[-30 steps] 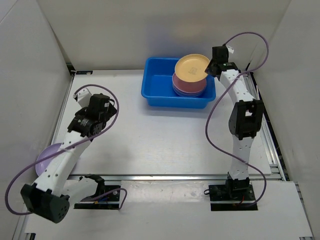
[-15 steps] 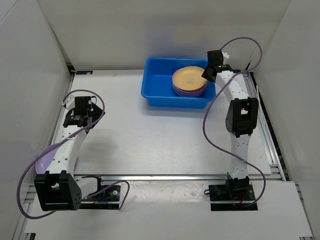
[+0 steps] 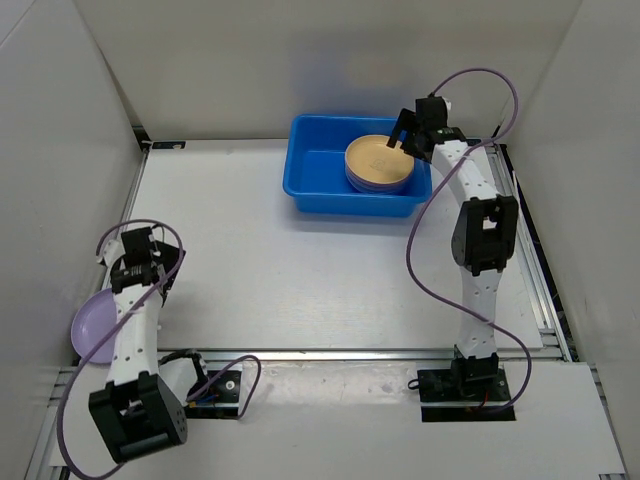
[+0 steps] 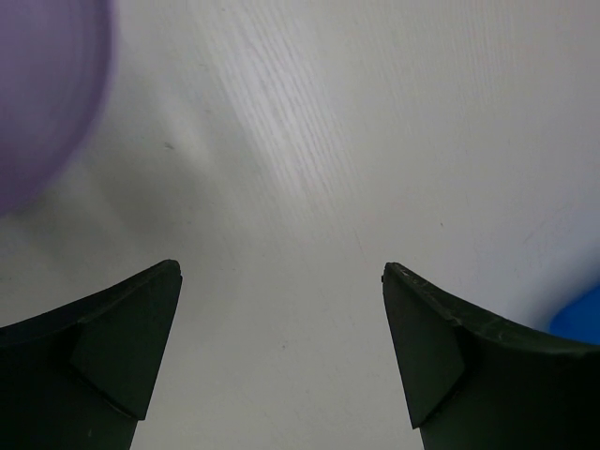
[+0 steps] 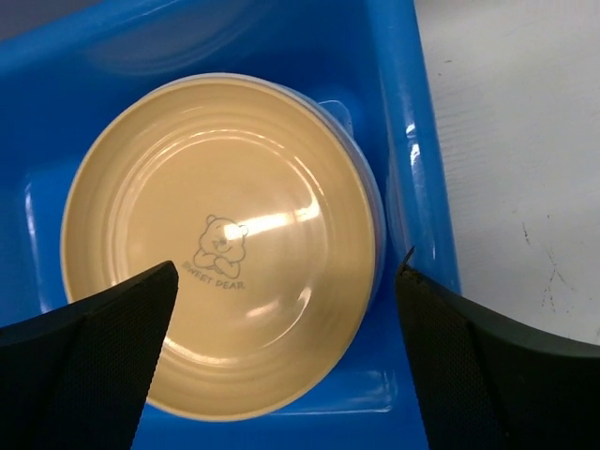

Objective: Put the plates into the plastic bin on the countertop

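Blue plastic bin (image 3: 315,182) holds stacked plates (image 3: 378,160); left fingers (image 4: 122,347) and right fingers (image 5: 103,356) stand wide.

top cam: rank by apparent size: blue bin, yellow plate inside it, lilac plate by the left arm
1. blue bin: clearly largest.
2-3. yellow plate and lilac plate: they look about alike. The lilac one is partly hidden behind the left arm, so I'm not ranking them.

From my station, the glossy round plastic plate (image 5: 281,319) reads orange-yellow, with concentric rings and a faint grey bear emblem (image 5: 217,246) over small lettering. The rectangular plastic bin (image 5: 412,187) is bright blue. The other round plastic plate (image 3: 88,330) is plain pale lilac. The flat countertop (image 3: 300,270) is white, and the arm cables (image 3: 409,250) are purple.
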